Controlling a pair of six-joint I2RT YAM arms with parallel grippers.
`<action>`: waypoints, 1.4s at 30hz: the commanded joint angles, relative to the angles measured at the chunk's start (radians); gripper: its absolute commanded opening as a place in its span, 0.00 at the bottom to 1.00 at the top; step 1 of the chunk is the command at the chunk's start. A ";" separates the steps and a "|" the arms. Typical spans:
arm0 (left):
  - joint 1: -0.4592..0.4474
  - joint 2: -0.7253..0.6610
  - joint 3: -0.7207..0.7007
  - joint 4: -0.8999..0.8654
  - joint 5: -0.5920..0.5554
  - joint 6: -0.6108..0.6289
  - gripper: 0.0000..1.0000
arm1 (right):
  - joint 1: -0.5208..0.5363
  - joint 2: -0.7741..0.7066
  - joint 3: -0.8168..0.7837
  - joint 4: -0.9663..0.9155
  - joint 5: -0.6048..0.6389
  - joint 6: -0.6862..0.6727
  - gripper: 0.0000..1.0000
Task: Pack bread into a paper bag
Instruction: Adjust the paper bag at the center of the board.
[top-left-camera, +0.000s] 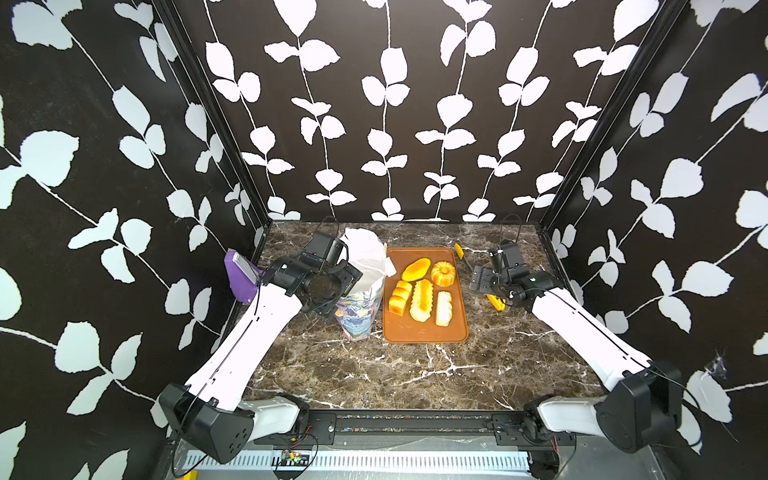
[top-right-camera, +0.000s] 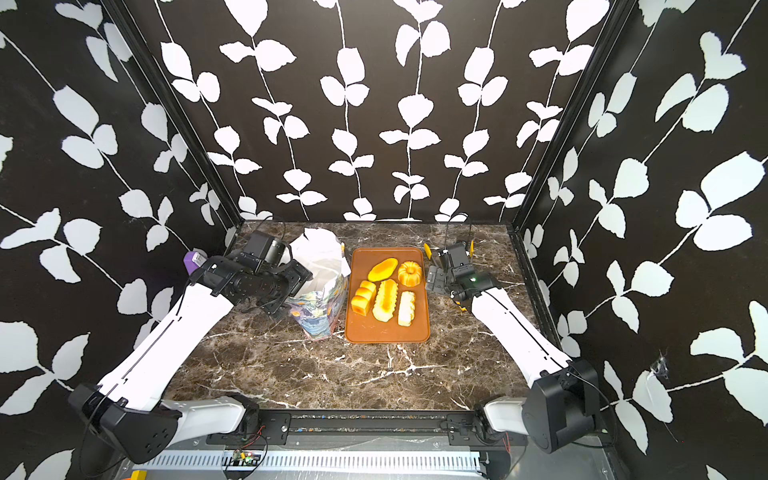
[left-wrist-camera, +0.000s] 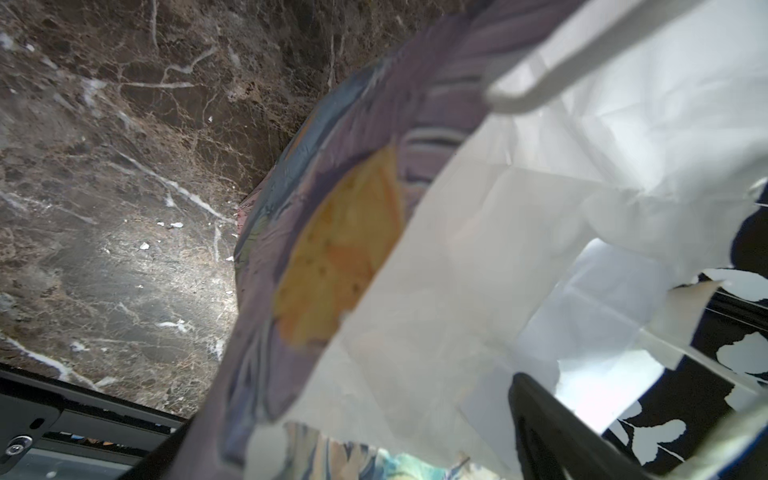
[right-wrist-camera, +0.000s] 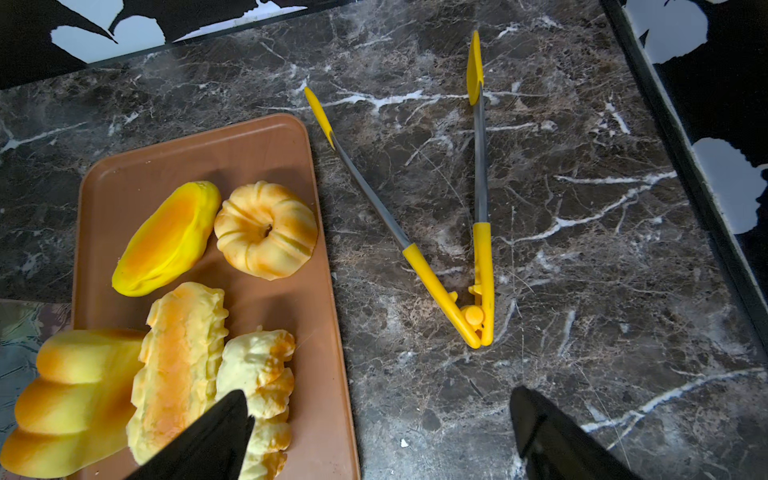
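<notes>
The paper bag stands open on the marble table, left of the brown tray; its white inside and flowered outside fill the left wrist view. My left gripper is at the bag's left rim, open, with one finger inside the bag and the bag's wall between the jaws. The bread lies on the tray: an oval bun, a bundt, a segmented loaf and two ridged loaves. My right gripper hovers open over the tray's right edge, holding nothing.
Yellow-tipped tongs lie spread open on the table right of the tray, partly under my right arm in both top views. A purple box sits at the left wall behind my left arm. Patterned walls close three sides.
</notes>
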 joint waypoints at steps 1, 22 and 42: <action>-0.005 -0.020 -0.053 0.042 -0.025 -0.031 0.84 | 0.005 -0.021 -0.014 -0.021 0.053 -0.018 0.99; -0.001 0.065 -0.083 0.053 -0.095 -0.015 0.05 | 0.005 -0.009 -0.097 -0.055 0.159 0.005 0.99; -0.001 0.128 -0.091 0.110 -0.067 0.050 0.00 | -0.145 0.170 -0.308 0.225 -0.065 -0.103 0.99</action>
